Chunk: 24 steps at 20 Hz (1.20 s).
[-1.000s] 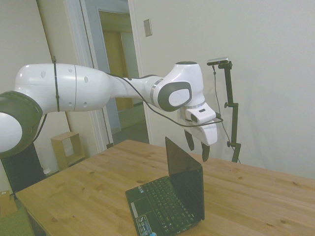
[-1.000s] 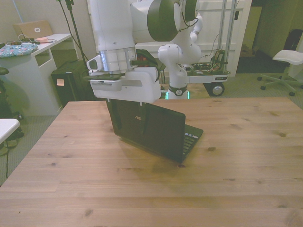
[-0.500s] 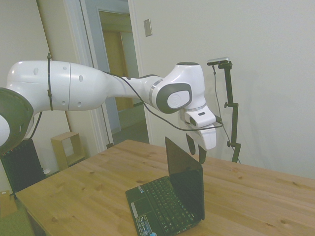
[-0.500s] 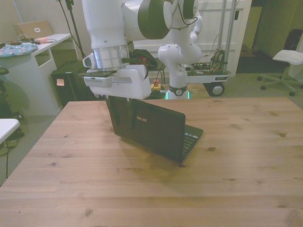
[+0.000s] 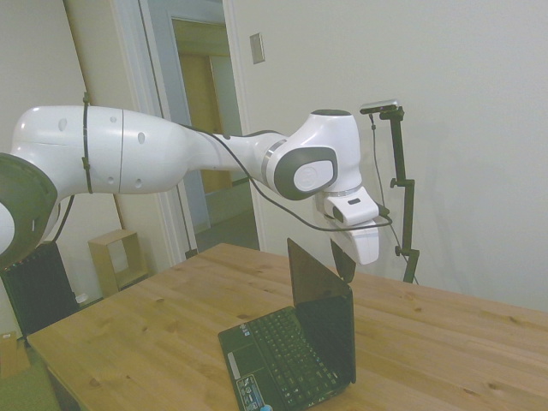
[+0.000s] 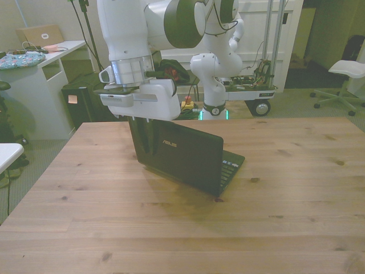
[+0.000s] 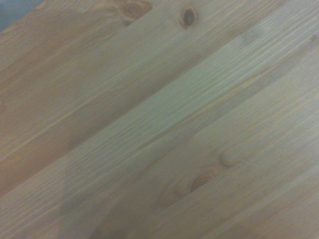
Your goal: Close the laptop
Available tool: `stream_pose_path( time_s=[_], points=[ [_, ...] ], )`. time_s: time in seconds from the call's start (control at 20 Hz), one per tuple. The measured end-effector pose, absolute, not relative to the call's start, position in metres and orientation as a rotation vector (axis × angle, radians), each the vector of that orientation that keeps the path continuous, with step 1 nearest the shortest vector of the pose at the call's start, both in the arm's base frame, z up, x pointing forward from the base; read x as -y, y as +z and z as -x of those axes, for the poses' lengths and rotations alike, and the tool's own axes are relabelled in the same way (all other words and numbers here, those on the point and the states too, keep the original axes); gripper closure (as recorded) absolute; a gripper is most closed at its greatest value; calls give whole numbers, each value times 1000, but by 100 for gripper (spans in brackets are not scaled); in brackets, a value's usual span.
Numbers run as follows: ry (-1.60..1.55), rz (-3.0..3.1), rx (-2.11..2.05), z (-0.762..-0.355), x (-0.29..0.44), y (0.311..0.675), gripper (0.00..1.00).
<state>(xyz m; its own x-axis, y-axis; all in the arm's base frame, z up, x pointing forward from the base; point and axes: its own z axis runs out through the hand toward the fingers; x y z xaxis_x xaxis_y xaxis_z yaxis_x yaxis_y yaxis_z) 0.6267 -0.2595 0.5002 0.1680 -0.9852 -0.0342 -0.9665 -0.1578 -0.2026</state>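
The claw (image 5: 345, 262) has dropped down behind the laptop (image 5: 300, 338) lid, right by its top edge. I cannot tell how wide the claw is. The lid is up, so I think a push comes next.

My arm (image 5: 145, 154) is glossy white, built of rounded segments with dark grey caps at the joints and a thin black strap banding the thick upper link. A black cable loops loosely under my wrist. My end effector (image 5: 347, 261) has a white boxy body and dark fingers (image 5: 344, 259).
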Motion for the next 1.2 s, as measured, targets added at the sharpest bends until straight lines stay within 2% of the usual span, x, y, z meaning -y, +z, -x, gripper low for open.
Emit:
stream_pose_path(
  time_s=[0.7, 1.2],
  points=[
    [-125, 2281, -1855, -622, 211, 513, 100],
    [-83, 2296, -1845, -600, 176, 508, 100]
  ],
)
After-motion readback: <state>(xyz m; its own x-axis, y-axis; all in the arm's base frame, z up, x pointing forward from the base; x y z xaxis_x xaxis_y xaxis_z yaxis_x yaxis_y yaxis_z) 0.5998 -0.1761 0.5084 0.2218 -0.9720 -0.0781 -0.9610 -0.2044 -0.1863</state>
